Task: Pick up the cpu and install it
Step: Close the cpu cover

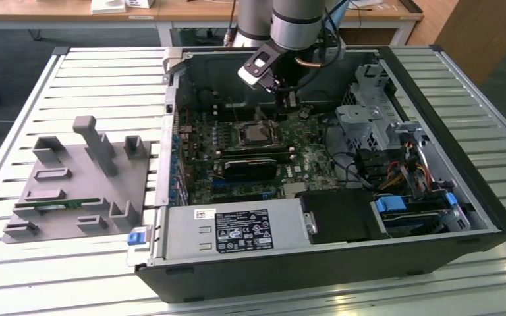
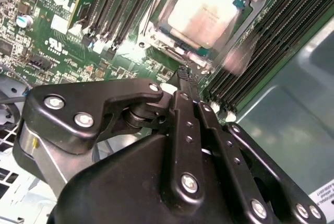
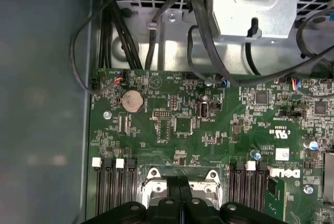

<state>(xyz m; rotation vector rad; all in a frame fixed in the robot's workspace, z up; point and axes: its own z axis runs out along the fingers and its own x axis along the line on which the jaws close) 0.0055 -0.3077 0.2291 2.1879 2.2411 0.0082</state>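
The cpu (image 1: 257,133) is a small square chip with a silver-grey top. It lies flat in its socket on the green motherboard (image 1: 235,178) inside the open computer case (image 1: 464,178). In the second wrist view the cpu (image 2: 203,11) sits just beyond the black fingertips (image 2: 182,75). My gripper (image 1: 284,105) hangs a little above the board, just off the edge of the socket nearest the drive cage, shut with nothing between its fingers. In the first wrist view the fingers (image 3: 179,183) meet over the socket's metal frame (image 3: 180,174).
Black memory slots (image 2: 271,31) flank the socket on both sides. A metal drive cage (image 1: 367,118) and cables (image 3: 156,31) crowd the case at the exterior view's right. A grey plastic tray (image 1: 77,191) holding a green memory stick (image 1: 55,205) stands outside the case.
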